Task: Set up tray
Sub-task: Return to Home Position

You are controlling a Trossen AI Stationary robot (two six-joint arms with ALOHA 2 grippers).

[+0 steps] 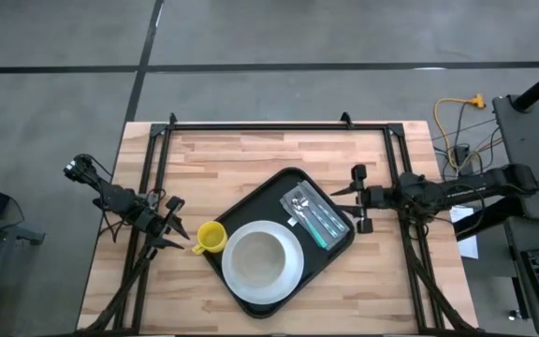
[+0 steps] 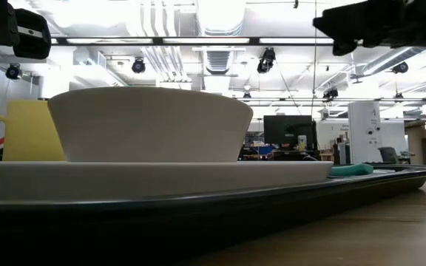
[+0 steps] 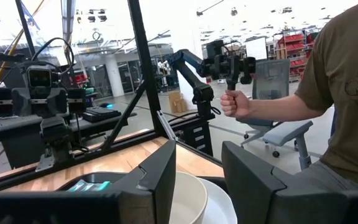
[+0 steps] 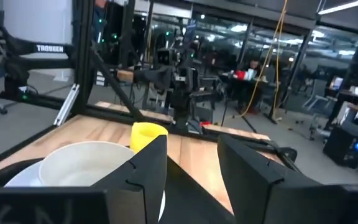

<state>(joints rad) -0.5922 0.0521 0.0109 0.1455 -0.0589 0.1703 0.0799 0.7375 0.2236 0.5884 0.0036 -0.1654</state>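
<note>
Tray (image 1: 268, 198) holding plate (image 1: 294, 271) sits between left gripper (image 1: 180, 225) and right gripper (image 1: 353, 198)

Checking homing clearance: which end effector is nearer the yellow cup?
Left. The left end effector sits just beside the cup; the right end effector is beyond the tray's opposite edge.

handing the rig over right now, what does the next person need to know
Left gripper: open, empty, over the table left of the tray.
Right gripper: open, empty, just right of the tray.
Done: plate with bowl on the tray, cutlery on the napkin, yellow cup at the tray's left edge.
Left: probably only parking both arms at home.
</note>
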